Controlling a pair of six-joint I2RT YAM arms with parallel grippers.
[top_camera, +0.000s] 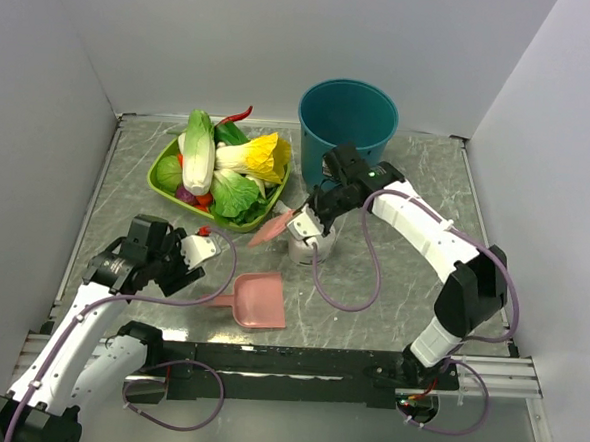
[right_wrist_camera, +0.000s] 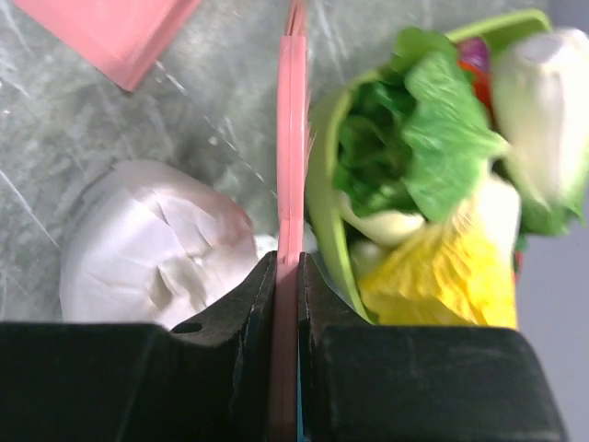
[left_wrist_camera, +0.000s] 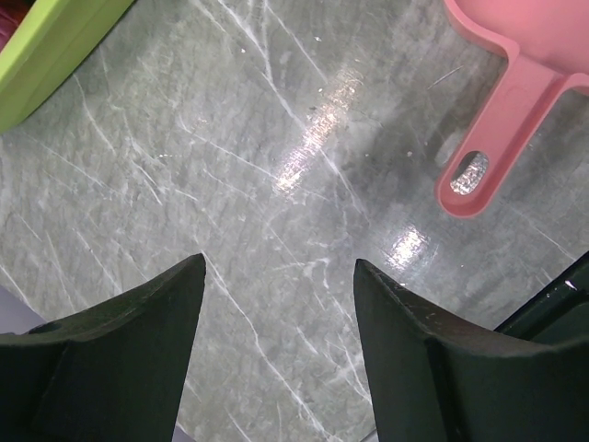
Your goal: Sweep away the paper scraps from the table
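Observation:
My right gripper [top_camera: 310,220] [right_wrist_camera: 287,262] is shut on a thin pink sweeper [top_camera: 271,230] [right_wrist_camera: 292,138], which points past the front corner of the green tray. An upright white tissue roll [top_camera: 312,244] [right_wrist_camera: 156,249] stands just under and beside this gripper. A pink dustpan [top_camera: 260,301] [left_wrist_camera: 502,120] [right_wrist_camera: 110,32] lies flat on the grey marble table [top_camera: 372,276] [left_wrist_camera: 230,166], its handle toward my left gripper [top_camera: 201,250] [left_wrist_camera: 279,276]. That gripper is open above bare table, with nothing between its fingers. White paper scraps show between the roll and the green tray.
A green tray [top_camera: 162,178] [left_wrist_camera: 46,55] [right_wrist_camera: 322,184] piled with vegetables sits at the back left. A teal bucket [top_camera: 348,119] stands at the back centre. White walls enclose the table on three sides.

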